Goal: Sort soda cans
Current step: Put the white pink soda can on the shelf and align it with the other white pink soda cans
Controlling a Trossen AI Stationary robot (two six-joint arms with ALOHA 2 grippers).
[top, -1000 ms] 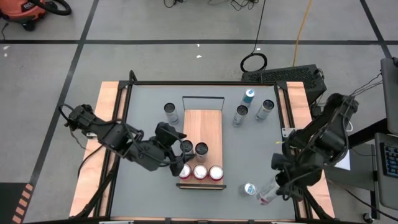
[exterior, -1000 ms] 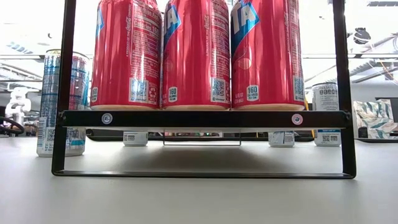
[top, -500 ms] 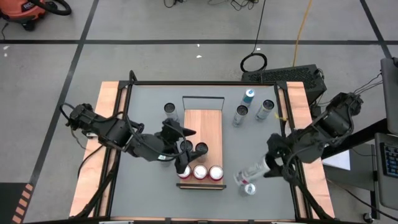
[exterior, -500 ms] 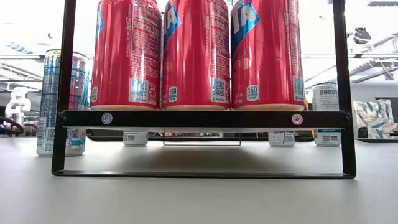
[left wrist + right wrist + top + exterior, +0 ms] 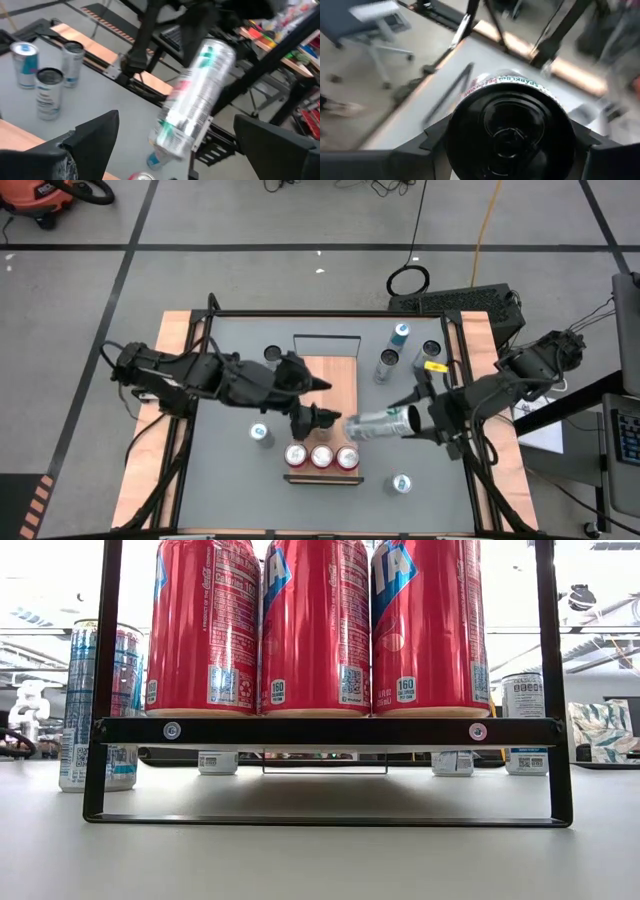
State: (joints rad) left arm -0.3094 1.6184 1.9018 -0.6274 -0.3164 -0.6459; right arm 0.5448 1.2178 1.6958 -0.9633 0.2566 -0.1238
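Observation:
Three red soda cans stand in a row at the near end of the wooden rack; the low view shows them on its black shelf. My right gripper is shut on a silver-grey can in the air right of the rack. My left gripper hovers open over the rack's middle, its fingers wide apart, facing that can. The rack's two dark-topped cans are mostly hidden under it. My right gripper pinches the silver-grey can by its side wall near its right-hand end, one finger on each side. The fingers come level from the table's right and lie along the can. It is lifted clear, lying roughly level, its dark end facing the wrist camera.
A blue can stands left of the rack and another near the front right. Several more cans stand at the back, one left of the rack. Wooden side rails border the table.
My right gripper has risen from the near right corner and swung toward the rack, rolling so the can it carries now lies level, pointing left. My left gripper has lifted away from the red cans toward the far edge, staying open and uncovering the blue can left of the rack.

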